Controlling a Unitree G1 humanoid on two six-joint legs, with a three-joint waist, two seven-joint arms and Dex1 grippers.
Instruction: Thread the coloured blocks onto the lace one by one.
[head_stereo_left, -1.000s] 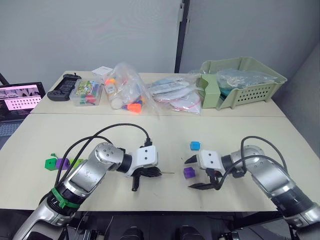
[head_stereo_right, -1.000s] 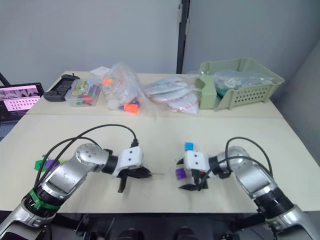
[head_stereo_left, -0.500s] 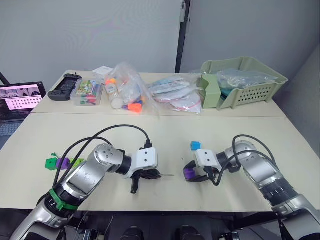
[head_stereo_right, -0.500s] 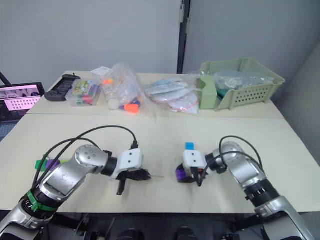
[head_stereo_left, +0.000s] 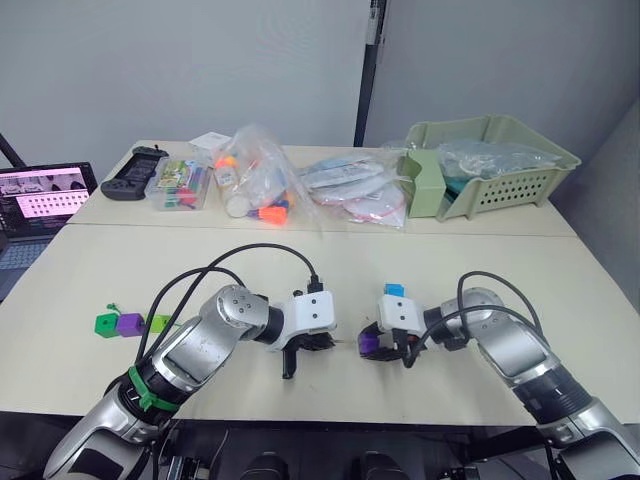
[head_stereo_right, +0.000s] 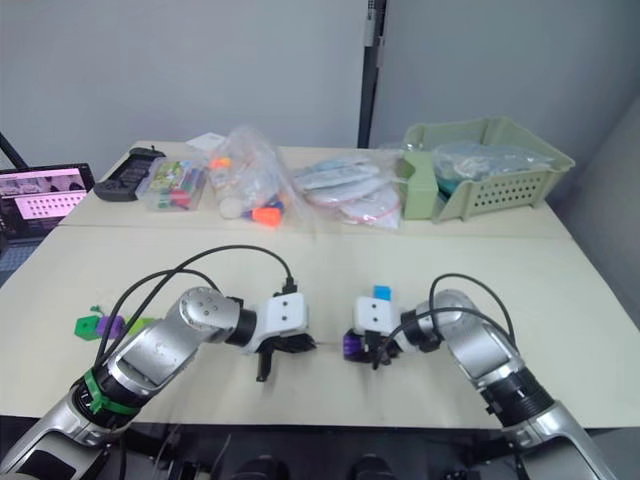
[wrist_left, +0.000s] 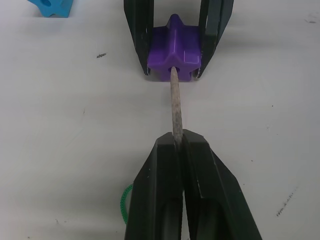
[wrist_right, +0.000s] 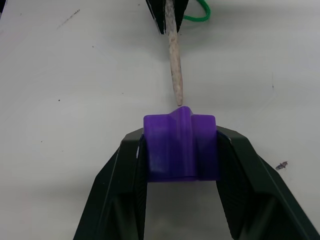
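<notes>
My right gripper (wrist_right: 180, 141) is shut on a purple block (wrist_right: 180, 145), a finger on either side, low over the table's front middle (head_stereo_left: 368, 343). My left gripper (wrist_left: 179, 137) is shut on the lace (wrist_left: 175, 100) and holds its stiff pale tip pointed at the block. The tip is just short of the hole in the purple block (wrist_left: 174, 47). A bit of green cord (wrist_right: 200, 12) curls behind the left gripper. A blue block (head_stereo_left: 395, 291) lies just behind the right gripper. At the left lie a dark green block (head_stereo_left: 105, 324), a purple one (head_stereo_left: 129, 323) and a light green one (head_stereo_left: 158, 322).
Along the back of the table stand a green basket (head_stereo_left: 500, 160), plastic bags (head_stereo_left: 255, 180), a clear marker case (head_stereo_left: 180, 185) and a black controller (head_stereo_left: 135, 170). A laptop screen (head_stereo_left: 45, 195) is at the far left. Black cables loop over both arms.
My right gripper has closed on the purple block and shifted it left. My left gripper has moved right, so the lace tip is now close to the block.
</notes>
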